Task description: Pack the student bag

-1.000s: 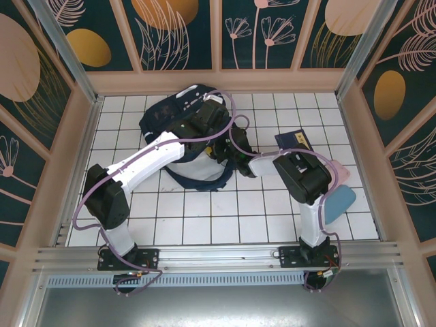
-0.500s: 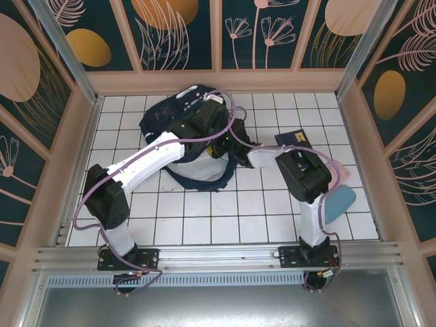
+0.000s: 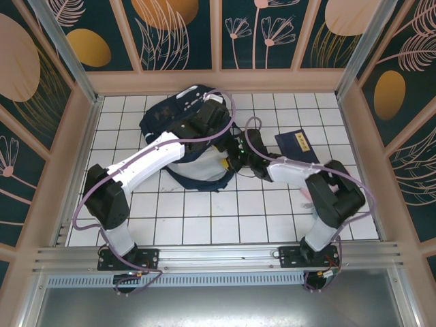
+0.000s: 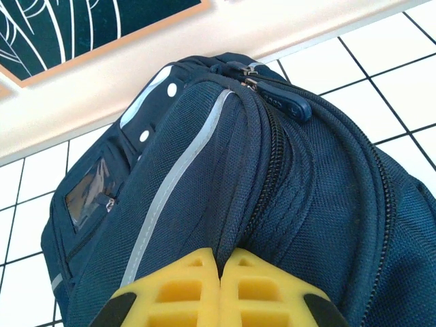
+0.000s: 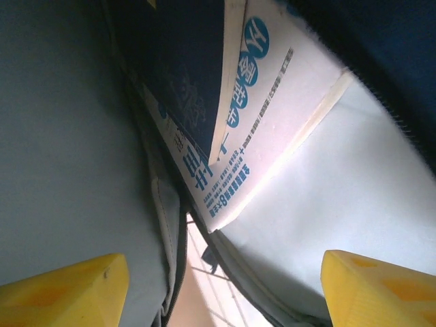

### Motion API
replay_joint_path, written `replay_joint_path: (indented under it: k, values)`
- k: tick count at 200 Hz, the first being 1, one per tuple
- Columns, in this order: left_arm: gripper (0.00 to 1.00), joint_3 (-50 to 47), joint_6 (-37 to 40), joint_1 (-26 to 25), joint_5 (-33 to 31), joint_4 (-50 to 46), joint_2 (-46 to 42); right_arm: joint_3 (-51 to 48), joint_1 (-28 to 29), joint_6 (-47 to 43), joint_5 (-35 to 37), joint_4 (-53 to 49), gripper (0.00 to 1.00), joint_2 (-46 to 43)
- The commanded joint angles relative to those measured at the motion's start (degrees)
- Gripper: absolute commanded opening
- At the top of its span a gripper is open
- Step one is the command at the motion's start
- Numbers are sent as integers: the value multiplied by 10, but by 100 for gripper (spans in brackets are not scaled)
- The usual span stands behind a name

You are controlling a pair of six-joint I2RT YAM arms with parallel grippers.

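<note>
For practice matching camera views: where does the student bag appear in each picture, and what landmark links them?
Top external: student bag at far left-centre of the table, under the left arm.
Left wrist: bag's navy outside across most of the picture, a fold pinched in the left gripper.
Right wrist: bag's grey lining around books, seen past the open right gripper.
Shared landmark: white table tiles, in the top and left wrist views.
</note>
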Motion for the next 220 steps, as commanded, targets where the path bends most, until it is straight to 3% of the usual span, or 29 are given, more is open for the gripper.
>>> replay_joint_path:
  k: [1,20,37,65,95,141,173,185,220]
  values:
    - [4,0,-45,-6,2,77,-35,-40,-9,-57,82,-92,75,-88]
    - [8,-24,-62,-5,20,79,-45,-86,-18,-79,176,-156,75,-172]
    - [22,-50,-80,-5,52,80,-55,-103,-41,-135,236,-215,76,-229]
    - [62,-120,-83,-5,140,107,-82,-84,-174,-289,186,-292,78,-250]
    - [79,-176,-113,-4,153,129,-104,-47,-248,-406,159,-313,78,-212]
    - [89,-215,-175,-3,187,167,-116,56,-301,-455,158,-287,79,-43]
    - [95,-228,-199,-4,171,176,-116,122,-327,-475,157,-296,79,70]
    - [98,-229,-204,-3,157,173,-115,134,-330,-482,179,-302,79,100]
    - [98,-231,-203,-1,153,177,-115,124,-332,-494,154,-292,79,133]
